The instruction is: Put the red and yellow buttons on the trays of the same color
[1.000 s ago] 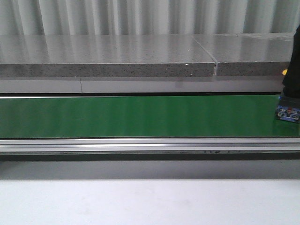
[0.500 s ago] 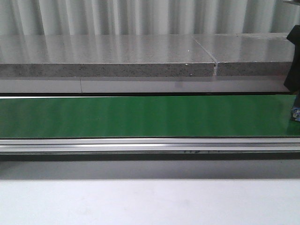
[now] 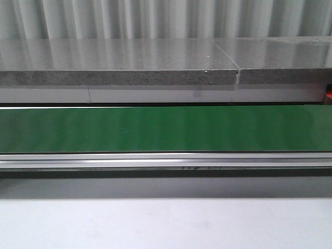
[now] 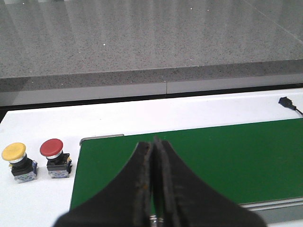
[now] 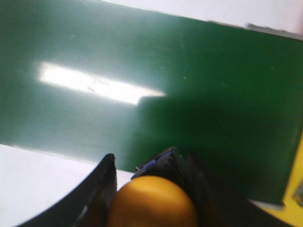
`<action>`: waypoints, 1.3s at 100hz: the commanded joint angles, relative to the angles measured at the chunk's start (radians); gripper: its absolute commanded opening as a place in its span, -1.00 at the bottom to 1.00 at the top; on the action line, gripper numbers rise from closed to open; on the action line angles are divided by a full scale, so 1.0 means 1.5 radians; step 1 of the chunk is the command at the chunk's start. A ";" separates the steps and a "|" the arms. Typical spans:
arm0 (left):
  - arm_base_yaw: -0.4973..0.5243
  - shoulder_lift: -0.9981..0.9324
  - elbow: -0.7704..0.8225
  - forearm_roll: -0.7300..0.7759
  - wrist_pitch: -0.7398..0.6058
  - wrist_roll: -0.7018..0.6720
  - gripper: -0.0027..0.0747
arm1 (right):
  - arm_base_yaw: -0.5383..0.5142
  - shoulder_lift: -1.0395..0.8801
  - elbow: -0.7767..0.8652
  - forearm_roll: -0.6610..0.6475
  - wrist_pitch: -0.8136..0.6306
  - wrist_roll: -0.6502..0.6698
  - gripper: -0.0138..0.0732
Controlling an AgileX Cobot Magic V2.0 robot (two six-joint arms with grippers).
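In the left wrist view, a yellow-capped button (image 4: 14, 153) and a red-capped button (image 4: 52, 149) stand upright side by side on the white surface, just off the end of the green belt (image 4: 227, 156). My left gripper (image 4: 154, 143) hangs over the belt near them, shut and empty. In the right wrist view, my right gripper (image 5: 151, 165) is shut on another yellow button (image 5: 154, 203), held above the belt's edge. A yellow strip (image 5: 297, 182) at that view's edge may be the yellow tray. No gripper shows in the front view.
The green belt (image 3: 166, 128) runs across the front view with a metal rail (image 3: 166, 160) before it and a grey stone ledge (image 3: 119, 62) behind. A small red-orange patch (image 3: 329, 95) sits at the far right edge. A black cable end (image 4: 286, 101) lies on the white surface.
In the front view the right arm and the button it holds have slid off the right edge. The belt now shows nothing on it.
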 commanded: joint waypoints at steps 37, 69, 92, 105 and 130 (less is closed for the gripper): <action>-0.005 0.003 -0.018 -0.013 -0.047 -0.001 -0.98 | -0.038 -0.138 -0.007 -0.248 0.082 0.236 -0.37; -0.005 0.003 -0.018 -0.013 -0.047 -0.001 -0.98 | -0.180 -0.170 0.116 -0.214 -0.029 0.238 -0.37; -0.005 0.003 -0.018 -0.013 -0.047 -0.001 -0.98 | -0.224 -0.168 0.191 -0.196 -0.099 0.257 -0.37; -0.005 0.003 -0.018 -0.013 -0.047 -0.001 -0.98 | -0.251 -0.168 0.225 -0.196 -0.134 0.272 -0.37; -0.005 0.003 -0.018 -0.013 -0.047 -0.001 -0.98 | -0.264 -0.167 0.299 -0.198 -0.205 0.289 -0.37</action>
